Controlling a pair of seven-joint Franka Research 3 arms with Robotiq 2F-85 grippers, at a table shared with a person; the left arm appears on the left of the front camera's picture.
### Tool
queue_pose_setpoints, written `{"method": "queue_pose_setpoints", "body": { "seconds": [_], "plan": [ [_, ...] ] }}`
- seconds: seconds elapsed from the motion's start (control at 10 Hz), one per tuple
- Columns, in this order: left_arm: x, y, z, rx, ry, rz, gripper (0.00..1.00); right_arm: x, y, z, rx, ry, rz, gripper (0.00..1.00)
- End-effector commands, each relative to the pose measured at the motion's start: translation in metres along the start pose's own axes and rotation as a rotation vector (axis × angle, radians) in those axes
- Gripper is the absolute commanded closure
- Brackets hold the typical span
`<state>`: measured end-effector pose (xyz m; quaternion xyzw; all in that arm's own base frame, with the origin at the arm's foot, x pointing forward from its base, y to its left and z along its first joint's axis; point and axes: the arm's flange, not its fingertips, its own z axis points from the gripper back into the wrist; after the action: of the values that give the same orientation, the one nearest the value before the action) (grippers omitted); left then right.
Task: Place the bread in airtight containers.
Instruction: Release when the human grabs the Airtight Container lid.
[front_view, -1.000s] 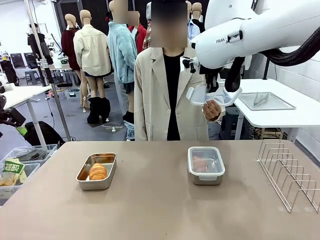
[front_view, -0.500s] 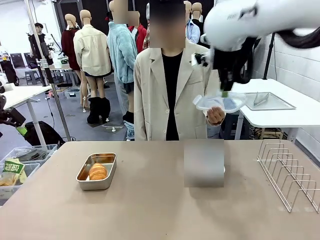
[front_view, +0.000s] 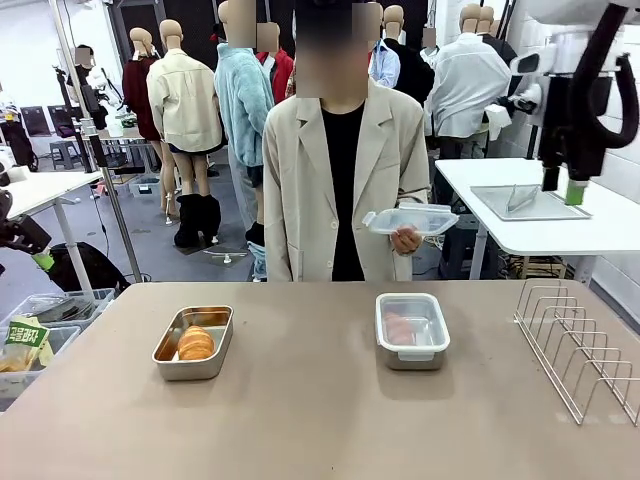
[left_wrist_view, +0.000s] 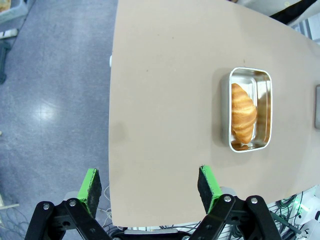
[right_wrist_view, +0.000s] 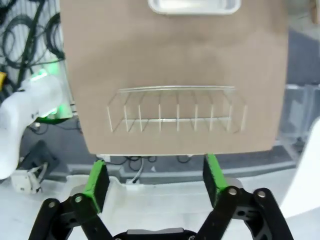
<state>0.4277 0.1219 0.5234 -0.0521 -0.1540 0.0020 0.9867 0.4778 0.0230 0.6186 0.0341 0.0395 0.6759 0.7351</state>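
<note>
Bread is seen in the front view inside an open steel container on the left part of the tabletop; the roll's long axis runs roughly away from the camera, along the pan's longer side. A second container, closed under a clear lid, is set to the right of the middle, well apart from the first, with something pinkish dimly seen through the lid. A loose clear lid is held flat by the person's hand above the far edge. A wire rack stands at the right side. The right hand is raised high at the upper right, with a green pad showing.

From the left wrist view, the left hand is spread wide and holds nothing, over the tabletop's edge. The open container lies farther on, and the bread is stretched lengthwise along it, its ridged crust upward and its ends toward the pan's short walls.

From the right wrist view, the right hand is opened wide and empty, above the wire rack, with a container rim at the top edge.
</note>
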Motion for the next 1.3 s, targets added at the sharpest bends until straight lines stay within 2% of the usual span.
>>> {"method": "queue_pose_setpoints", "body": {
  "seconds": [0.0,0.1,0.2,0.3,1.2],
  "plan": [
    [-0.001,0.001,0.001,-0.002,-0.007,0.004,0.00,-0.001,-0.015,-0.016,0.058,-0.045,0.031,0.00],
    [-0.001,0.001,0.001,-0.002,-0.007,0.004,0.00,-0.006,-0.014,-0.025,0.062,-0.043,0.028,0.00],
    [-0.001,0.001,0.001,-0.002,-0.007,0.004,0.00,-0.005,-0.013,-0.031,0.016,-0.036,-0.044,0.00],
    [-0.001,0.001,0.001,-0.002,-0.007,0.004,0.00,-0.008,-0.016,-0.024,0.056,-0.009,0.008,0.00],
    [-0.001,0.001,0.001,-0.002,-0.007,0.004,0.00,-0.008,-0.016,-0.024,0.056,-0.009,0.008,0.00]
  ]
}}
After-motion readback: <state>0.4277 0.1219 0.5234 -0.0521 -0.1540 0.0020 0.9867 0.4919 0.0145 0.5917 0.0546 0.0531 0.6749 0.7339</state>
